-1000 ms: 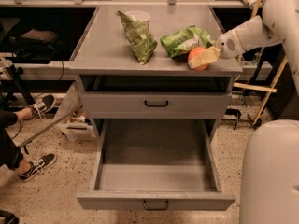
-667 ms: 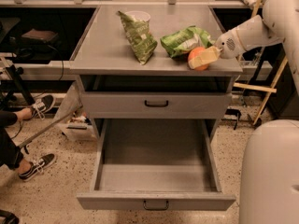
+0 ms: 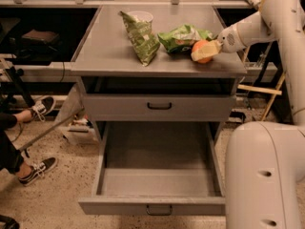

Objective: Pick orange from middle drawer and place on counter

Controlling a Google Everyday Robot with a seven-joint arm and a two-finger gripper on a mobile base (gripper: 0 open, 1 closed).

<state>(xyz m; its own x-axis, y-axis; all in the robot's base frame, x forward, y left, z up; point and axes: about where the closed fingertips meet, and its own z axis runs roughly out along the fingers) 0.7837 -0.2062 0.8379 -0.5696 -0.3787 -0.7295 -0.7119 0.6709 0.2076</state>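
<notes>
The orange (image 3: pixel 202 52) is at the right front part of the counter (image 3: pixel 109 51), at the surface or just above it. My gripper (image 3: pixel 208 49) reaches in from the right, and its pale fingers are closed around the orange. The white arm runs up and to the right from it. The middle drawer (image 3: pixel 152 205) is pulled fully open below, and its flat floor is bare.
Two green chip bags (image 3: pixel 140 37) (image 3: pixel 183 36) lie on the counter to the left of the orange, with a white cup (image 3: pixel 141 16) behind them. The upper drawer front (image 3: pixel 159 106) is shut. Part of my white arm is at the lower right. A person's shoes (image 3: pixel 38 107) are on the floor at the left.
</notes>
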